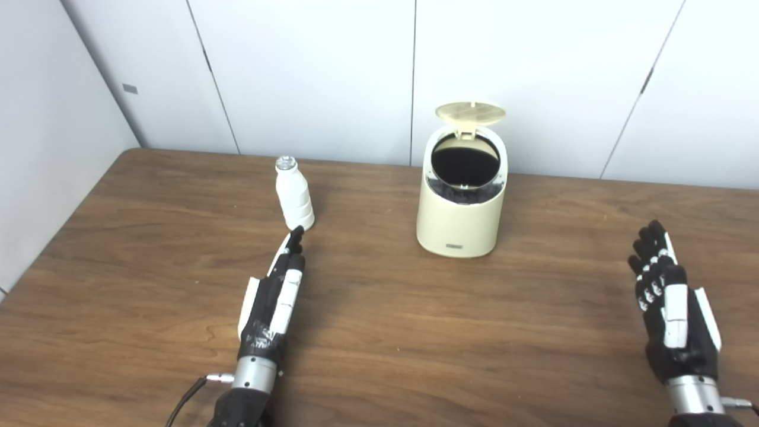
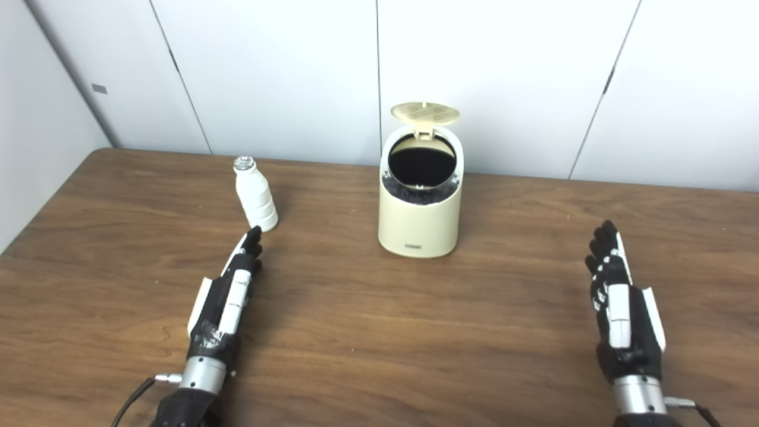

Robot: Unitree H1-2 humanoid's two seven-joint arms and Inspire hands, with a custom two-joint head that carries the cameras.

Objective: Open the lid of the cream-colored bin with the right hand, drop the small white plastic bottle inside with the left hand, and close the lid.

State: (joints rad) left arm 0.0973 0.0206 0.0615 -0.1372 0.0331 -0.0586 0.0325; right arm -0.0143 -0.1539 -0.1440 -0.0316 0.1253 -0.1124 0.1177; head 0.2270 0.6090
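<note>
The cream-colored bin stands at the table's middle back with its round lid tipped up, showing a dark inside. A small white plastic bottle with a clear cap stands upright to the bin's left. My left hand lies edge-on over the table, fingers straight, its tips just short of the bottle's base; it holds nothing. Far to the right my right hand rests open and empty, well away from the bin.
A brown wooden table stretches between the two hands. White wall panels stand right behind the table, and a side wall closes the left.
</note>
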